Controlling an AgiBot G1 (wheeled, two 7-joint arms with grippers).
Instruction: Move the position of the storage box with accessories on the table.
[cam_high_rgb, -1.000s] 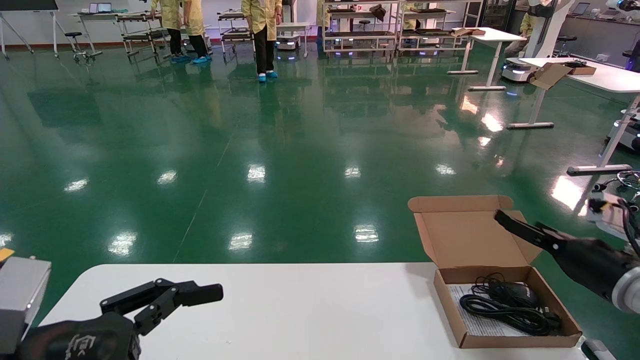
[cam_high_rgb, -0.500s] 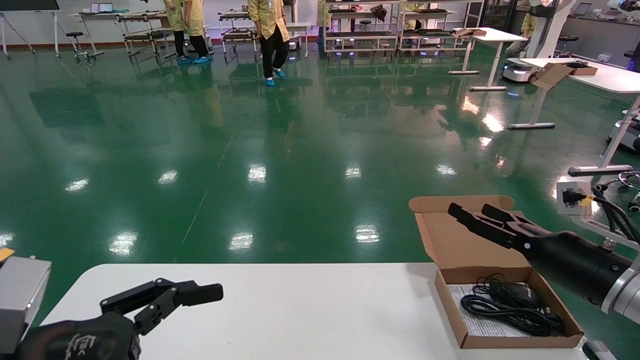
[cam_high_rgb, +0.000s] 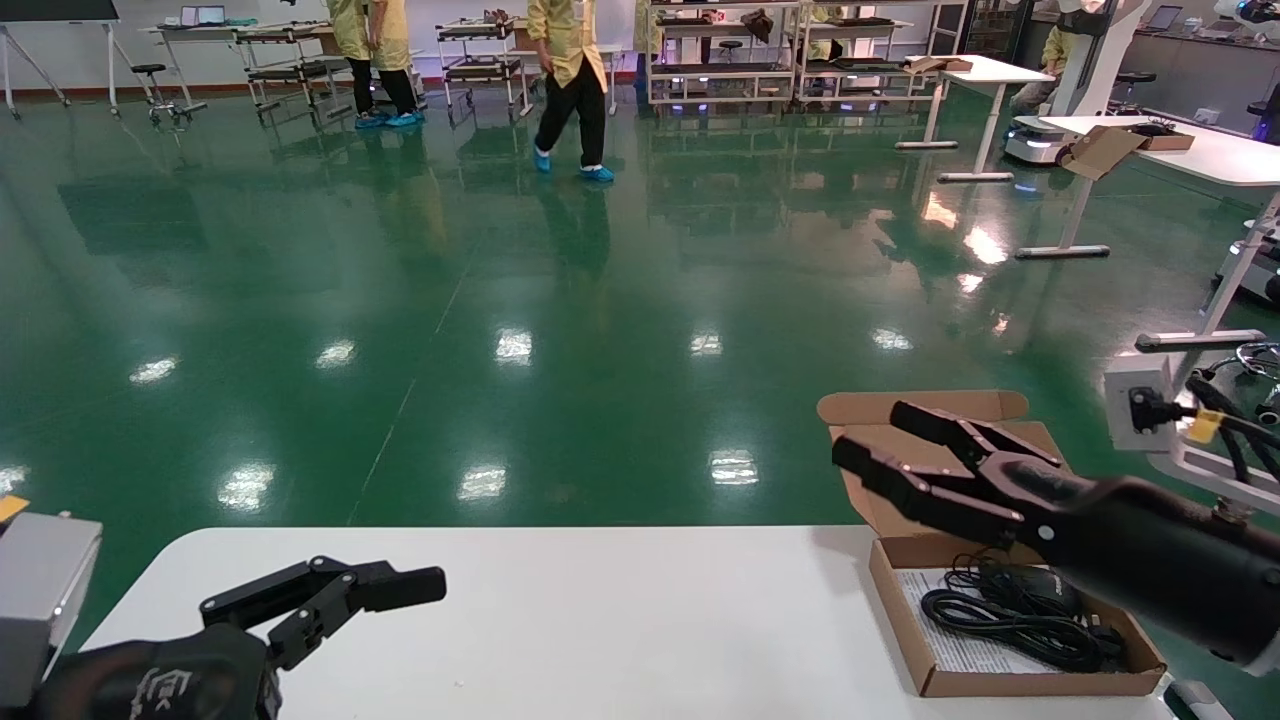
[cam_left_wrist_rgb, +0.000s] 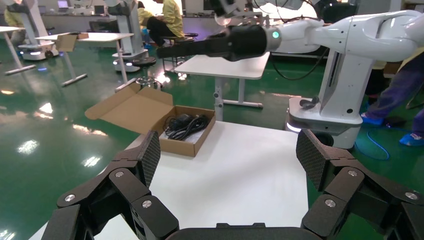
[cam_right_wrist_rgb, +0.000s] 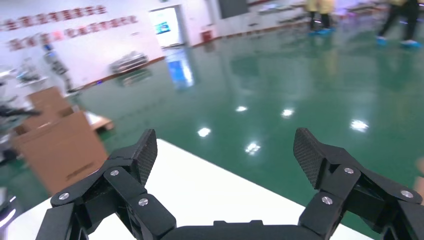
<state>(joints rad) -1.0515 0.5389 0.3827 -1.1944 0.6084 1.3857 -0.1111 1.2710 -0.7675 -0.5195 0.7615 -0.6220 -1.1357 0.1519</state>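
Note:
The brown cardboard storage box (cam_high_rgb: 1040, 683) sits at the right end of the white table (cam_high_rgb: 620, 620), its lid (cam_high_rgb: 900, 470) standing open at the back. Inside lie a black power adapter with its coiled cable (cam_high_rgb: 1010, 610) on a white printed sheet (cam_high_rgb: 950, 650). My right gripper (cam_high_rgb: 878, 435) is open and empty, hanging above the box in front of the lid and pointing left. My left gripper (cam_high_rgb: 400, 585) is parked over the table's left front, open and empty. The left wrist view shows the box (cam_left_wrist_rgb: 187, 145), the cable (cam_left_wrist_rgb: 185, 125) and the right gripper (cam_left_wrist_rgb: 200, 47) above it.
Green floor lies beyond the table's far edge. People walk at the back (cam_high_rgb: 570, 80). Distant white desks (cam_high_rgb: 1200, 150) stand at the right, one with a small cardboard box (cam_high_rgb: 1110, 148). A brown carton (cam_right_wrist_rgb: 60, 145) shows beside the table (cam_right_wrist_rgb: 200, 195) in the right wrist view.
My right gripper has swung left across the open lid and come higher over the box, its fingers staying open. The left arm and the box have not moved.

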